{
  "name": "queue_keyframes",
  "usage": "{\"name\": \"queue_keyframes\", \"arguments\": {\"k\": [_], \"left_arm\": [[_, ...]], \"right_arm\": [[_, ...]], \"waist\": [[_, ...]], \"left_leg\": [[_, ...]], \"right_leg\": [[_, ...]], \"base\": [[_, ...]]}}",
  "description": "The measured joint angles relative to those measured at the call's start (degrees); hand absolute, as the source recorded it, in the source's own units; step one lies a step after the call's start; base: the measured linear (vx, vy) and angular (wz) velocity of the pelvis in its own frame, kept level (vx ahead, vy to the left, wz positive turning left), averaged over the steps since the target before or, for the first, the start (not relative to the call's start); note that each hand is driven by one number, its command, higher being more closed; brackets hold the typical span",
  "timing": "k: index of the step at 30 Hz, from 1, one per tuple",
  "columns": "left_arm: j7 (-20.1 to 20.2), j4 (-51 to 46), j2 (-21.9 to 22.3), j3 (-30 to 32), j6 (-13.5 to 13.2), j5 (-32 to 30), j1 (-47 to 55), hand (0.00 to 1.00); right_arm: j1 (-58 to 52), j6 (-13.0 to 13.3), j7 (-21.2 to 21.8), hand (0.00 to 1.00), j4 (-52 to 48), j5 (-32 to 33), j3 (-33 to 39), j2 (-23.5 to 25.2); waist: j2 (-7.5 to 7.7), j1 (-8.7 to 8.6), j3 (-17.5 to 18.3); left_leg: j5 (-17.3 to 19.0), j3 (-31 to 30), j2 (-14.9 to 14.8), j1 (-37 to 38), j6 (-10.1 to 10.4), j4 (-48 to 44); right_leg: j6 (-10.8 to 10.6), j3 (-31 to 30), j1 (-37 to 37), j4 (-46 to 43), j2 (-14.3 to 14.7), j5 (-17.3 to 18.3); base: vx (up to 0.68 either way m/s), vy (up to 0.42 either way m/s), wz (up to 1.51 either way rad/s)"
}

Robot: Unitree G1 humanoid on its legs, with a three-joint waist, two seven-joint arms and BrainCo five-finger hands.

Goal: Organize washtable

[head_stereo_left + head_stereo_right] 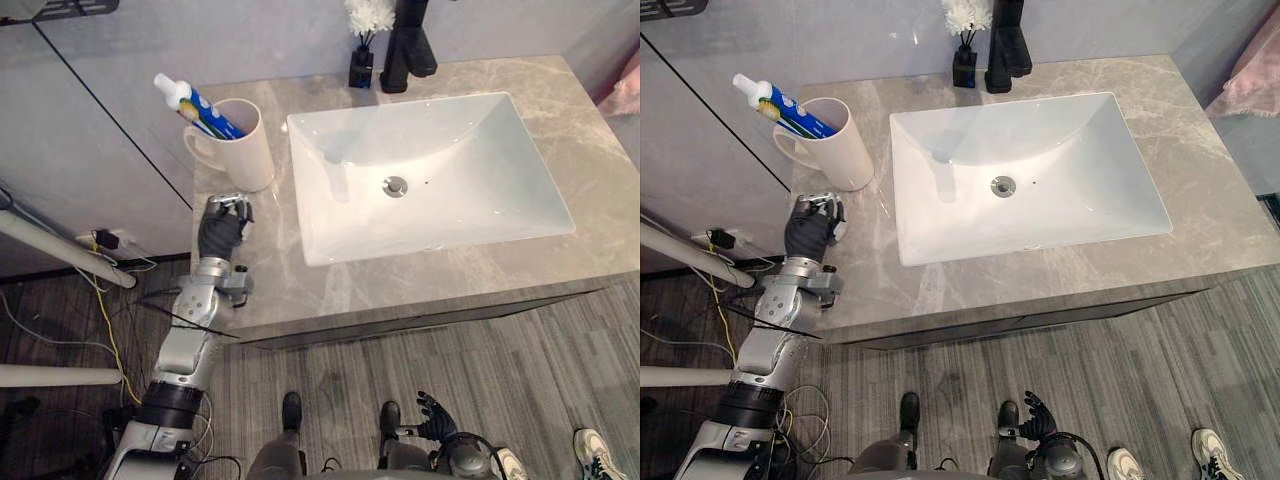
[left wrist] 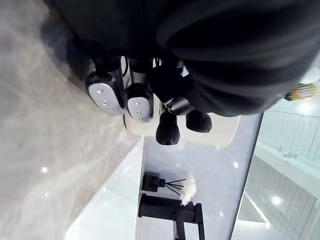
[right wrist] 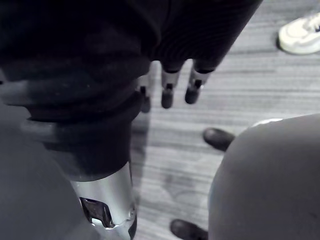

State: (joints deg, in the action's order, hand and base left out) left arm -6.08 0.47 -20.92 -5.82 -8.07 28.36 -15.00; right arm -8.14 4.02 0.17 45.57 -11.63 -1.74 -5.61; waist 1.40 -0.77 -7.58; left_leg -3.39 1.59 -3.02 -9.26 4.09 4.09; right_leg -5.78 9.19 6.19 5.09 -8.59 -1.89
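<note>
A cream mug [image 1: 240,150] stands at the back left of the grey marble counter [image 1: 570,95]. A blue-and-white toothpaste tube [image 1: 190,103] and a toothbrush lean out of it. My left hand [image 1: 224,228] rests on the counter's left edge, just in front of the mug and apart from it. Its fingers [image 2: 105,94] are curled and hold nothing; the mug [image 2: 222,136] shows past them. My right hand [image 1: 437,414] hangs low over the floor, its fingers [image 3: 168,90] straight and empty.
A white rectangular basin [image 1: 440,170] takes up the middle of the counter. Behind it stand a black faucet [image 1: 408,48] and a dark diffuser bottle with a white flower [image 1: 362,58]. A pink cloth [image 1: 626,88] lies at the far right. A person's shoe [image 1: 598,452] is on the floor.
</note>
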Motion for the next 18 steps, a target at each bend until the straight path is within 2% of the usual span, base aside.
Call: {"name": "queue_keyframes", "arguments": {"k": [9, 13, 18], "left_arm": [[-0.2, 5.3, -0.5, -0.9, 0.0, 1.2, -5.1, 1.00], [-0.5, 11.3, -2.1, -0.3, -0.1, -0.3, -11.1, 1.00], [-3.1, 16.8, -2.8, 2.0, 0.3, -2.6, -15.9, 1.00]], "right_arm": [[0.5, 0.0, 0.0, 0.00, 0.2, 0.0, -0.5, -0.1], [0.7, 0.0, 0.0, 0.00, 0.2, 0.0, -0.6, -0.1], [1.1, 0.0, 0.0, 0.00, 0.1, 0.1, -1.1, -0.2]], "waist": [[0.03, -0.91, 0.0], [0.04, -1.35, 0.0], [0.08, -1.73, 0.0]], "left_leg": [[0.0, 0.2, 0.0, -0.1, 0.0, 0.0], [0.0, 0.2, 0.0, -1.0, 0.0, 0.0], [0.0, 1.2, 0.0, -1.3, 0.0, 0.0]], "right_leg": [[0.1, -0.1, 0.4, 0.2, 0.0, -0.2], [-0.1, -0.5, 1.1, 0.4, 0.0, -0.7], [-0.2, -1.6, 1.9, 0.4, 0.0, -1.1]], "base": [[-0.01, -0.001, -0.01], [0.00, -0.001, -0.05], [-0.01, -0.002, -0.10]]}}
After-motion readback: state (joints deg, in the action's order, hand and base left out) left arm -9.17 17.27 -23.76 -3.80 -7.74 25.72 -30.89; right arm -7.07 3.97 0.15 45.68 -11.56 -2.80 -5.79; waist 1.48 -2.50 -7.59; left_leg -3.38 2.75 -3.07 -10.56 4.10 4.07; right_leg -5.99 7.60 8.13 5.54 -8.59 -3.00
